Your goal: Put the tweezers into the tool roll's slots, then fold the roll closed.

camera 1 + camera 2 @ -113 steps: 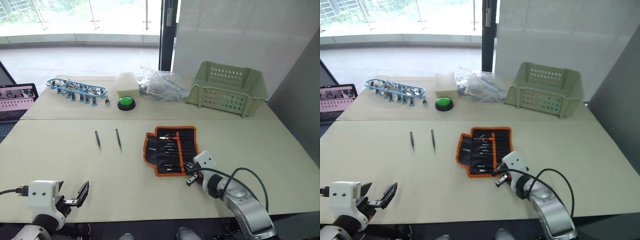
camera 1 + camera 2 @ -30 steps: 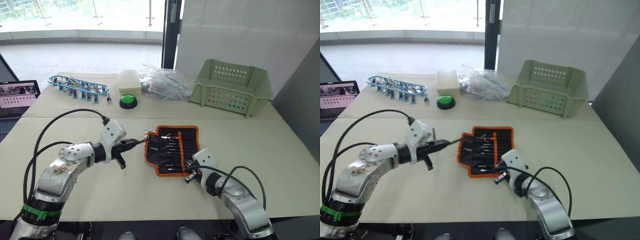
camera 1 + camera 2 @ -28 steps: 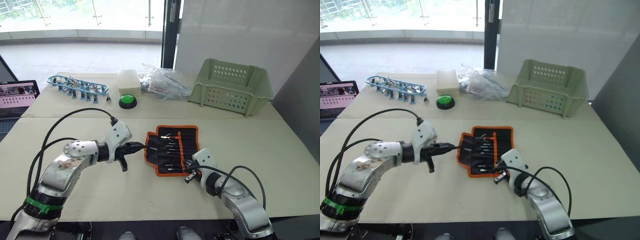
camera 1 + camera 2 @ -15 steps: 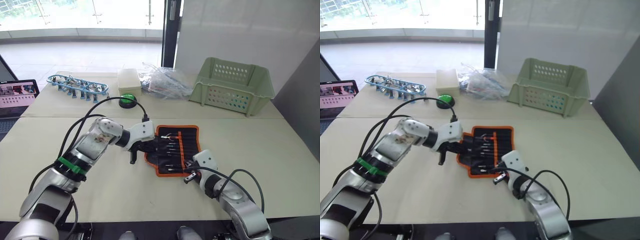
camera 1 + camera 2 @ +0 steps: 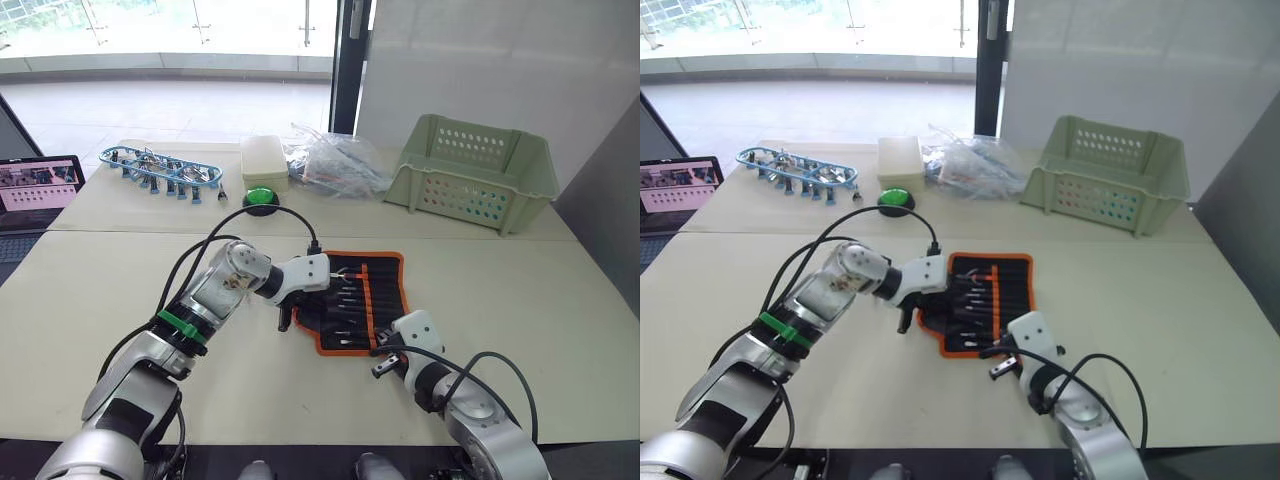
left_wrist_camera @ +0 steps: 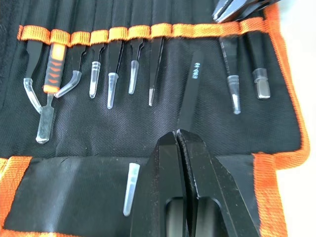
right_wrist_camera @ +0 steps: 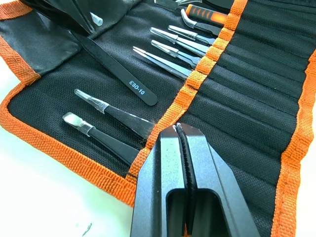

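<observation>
Half a second on, the left gripper [image 6: 179,136] has pushed further over the tool roll [image 5: 385,262], which lies open on the table [image 5: 560,300], and one of the two tweezers that lay loose on the table seconds ago is gone from that spot. The left gripper's fingers are pressed together on the tip end of one black tweezer [image 6: 191,89], which lies flat on the roll's inner face, its long axis running from the gripper toward the orange strip [image 6: 143,32] that edges the slots [image 6: 123,15], its far end just short of that strip and not yet inside. Other tools already sit in neighbouring slots with capped tips pointing out, among them an orange-handled one [image 6: 54,69]; a loose clear cap [image 6: 130,188] lies on the fabric beside the left gripper. The right gripper [image 7: 178,129], fingers closed flat against each other with nothing between them, sits at the roll's near edge, on or just above the orange strip; contact cannot be made out. The left gripper's body hides part of the roll in the head views. Behind stand a green basket [image 5: 480,175], a blue tool rack [image 5: 160,170], a green button [image 5: 262,197], a plastic bag [image 5: 335,170] and a laptop [image 5: 38,182]
</observation>
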`<control>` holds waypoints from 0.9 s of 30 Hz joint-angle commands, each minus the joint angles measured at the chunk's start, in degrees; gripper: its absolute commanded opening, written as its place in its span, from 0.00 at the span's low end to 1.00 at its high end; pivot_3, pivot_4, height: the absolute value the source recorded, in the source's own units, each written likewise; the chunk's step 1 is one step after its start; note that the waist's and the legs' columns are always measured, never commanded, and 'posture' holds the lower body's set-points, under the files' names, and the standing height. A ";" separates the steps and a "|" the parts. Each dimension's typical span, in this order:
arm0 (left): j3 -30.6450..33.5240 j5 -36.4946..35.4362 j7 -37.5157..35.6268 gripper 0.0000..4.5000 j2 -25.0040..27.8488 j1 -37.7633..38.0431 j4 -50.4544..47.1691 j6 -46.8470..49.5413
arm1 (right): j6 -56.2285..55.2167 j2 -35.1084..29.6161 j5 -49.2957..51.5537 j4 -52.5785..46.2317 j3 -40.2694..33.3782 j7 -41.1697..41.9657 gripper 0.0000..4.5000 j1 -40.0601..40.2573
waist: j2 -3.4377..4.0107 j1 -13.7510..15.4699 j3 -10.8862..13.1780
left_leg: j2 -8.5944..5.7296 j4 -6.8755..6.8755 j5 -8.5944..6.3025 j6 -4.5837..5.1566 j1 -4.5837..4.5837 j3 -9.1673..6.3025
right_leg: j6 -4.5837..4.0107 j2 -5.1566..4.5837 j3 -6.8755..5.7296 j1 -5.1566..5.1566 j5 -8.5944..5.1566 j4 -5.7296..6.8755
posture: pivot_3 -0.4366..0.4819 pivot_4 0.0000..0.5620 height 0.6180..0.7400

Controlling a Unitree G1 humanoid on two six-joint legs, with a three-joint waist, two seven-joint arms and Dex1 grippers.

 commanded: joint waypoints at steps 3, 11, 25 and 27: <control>0.53 1.91 0.56 0.01 -2.05 -1.63 0.06 -1.81 | 3.43 0.38 0.51 2.02 3.00 0.41 0.00 1.93 | 0.00 0.01 0.00 | 0.00 0.00 0.00 0.00 0.01 0.00 | 0.00 0.00 0.00 0.01 0.00 0.01 | 0.48 0.27 0.78; 1.39 3.41 1.27 0.01 -3.28 -2.27 1.44 -2.23 | 3.57 0.62 0.50 1.85 3.11 0.24 0.00 2.07 | 0.01 -0.08 -0.01 | 0.00 0.03 0.00 0.00 0.02 0.00 | 0.00 0.00 0.00 0.01 0.00 0.05 | 0.48 0.27 0.78; 12.28 -4.50 -6.99 0.55 -0.14 -4.90 12.37 -13.13 | 3.24 1.23 0.08 2.50 3.26 0.14 0.00 1.72 | 0.06 -0.15 -0.04 | 0.00 0.09 0.00 0.01 0.08 0.00 | -0.01 0.00 -0.01 0.04 0.01 0.14 | 0.48 0.27 0.78; 12.87 -4.66 -7.86 0.71 -0.25 -4.37 13.57 -17.42 | 3.17 1.41 0.01 2.63 3.40 0.06 0.00 1.68 | 0.06 -0.11 -0.04 | 0.00 0.09 0.00 0.01 0.11 0.00 | -0.01 0.00 -0.01 0.07 0.01 0.15 | 0.48 0.27 0.78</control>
